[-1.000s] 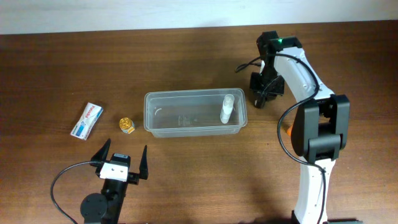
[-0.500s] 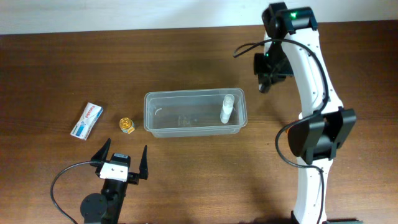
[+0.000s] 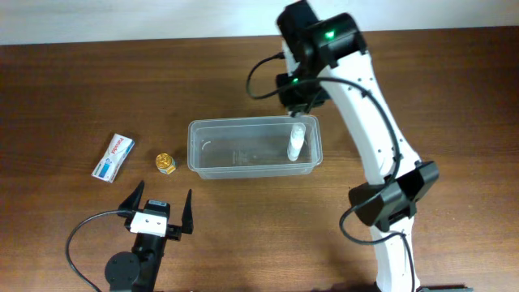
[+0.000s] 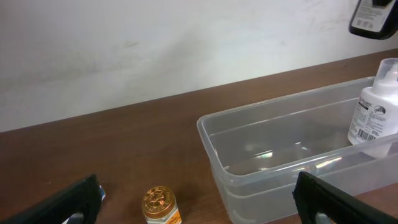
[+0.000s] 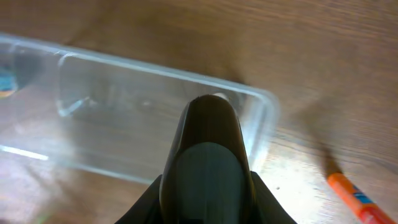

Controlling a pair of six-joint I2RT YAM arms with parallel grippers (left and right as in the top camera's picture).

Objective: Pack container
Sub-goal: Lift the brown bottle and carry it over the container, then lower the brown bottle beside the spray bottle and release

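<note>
The container [image 3: 243, 123] sits mid-worktop [image 3: 73, 89], a white bottle [image 3: 297, 143] upright at its right end; left gripper [image 3: 164, 193] jaws spread wide, empty; right gripper [image 5: 208, 124] above that end holds a dark bottle.

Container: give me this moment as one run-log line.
container holds upright white bottle | gold-capped bottle, tube outside, left of it | left hand open, empty | right hand over container's bottle end, holding a dark bottle

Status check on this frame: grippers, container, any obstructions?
Left gripper open. Right gripper holds a dark bottle, above container, far right corner. One white bottle inside; gold-capped jar and tube outside. Nothing blocking.
</note>
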